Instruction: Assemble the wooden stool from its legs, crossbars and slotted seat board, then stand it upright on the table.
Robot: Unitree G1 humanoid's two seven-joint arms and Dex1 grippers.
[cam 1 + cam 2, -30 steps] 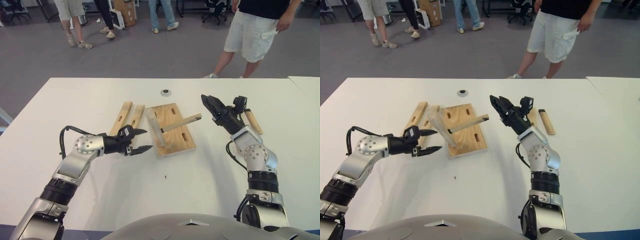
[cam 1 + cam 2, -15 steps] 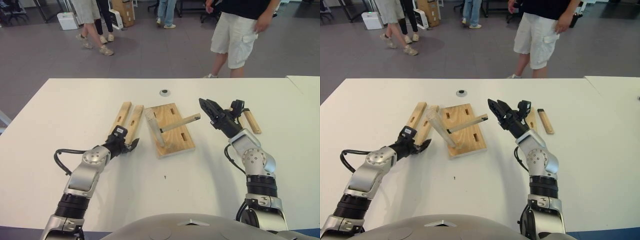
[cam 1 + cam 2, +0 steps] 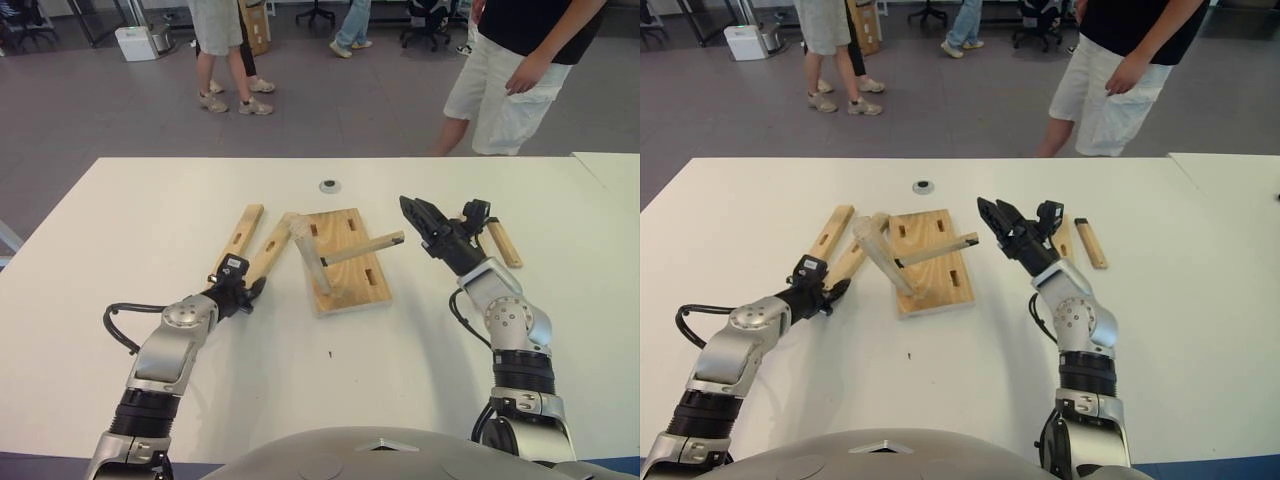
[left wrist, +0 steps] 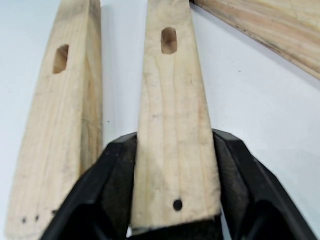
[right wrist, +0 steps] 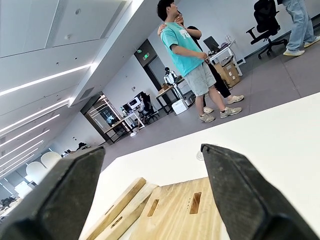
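Note:
The slotted seat board (image 3: pixel 345 262) lies flat at the table's middle. One leg (image 3: pixel 308 252) stands tilted on it, with a crossbar (image 3: pixel 365 246) sticking out of it to the right. My left gripper (image 3: pixel 243 290) is shut on the near end of a second leg (image 4: pixel 175 115), whose far end points at the board. A third leg (image 3: pixel 241 230) lies just left of it. My right gripper (image 3: pixel 418 218) hovers open just right of the crossbar's tip, holding nothing.
Two short crossbars (image 3: pixel 503 243) lie behind my right gripper. A small round disc (image 3: pixel 330 185) sits beyond the board. A person stands past the table's far right edge. Bare table lies in front of the board.
My left gripper drew back from the board's left edge, then shut on the near end of the second leg. That leg's far end swung toward the board. The right gripper barely moved.

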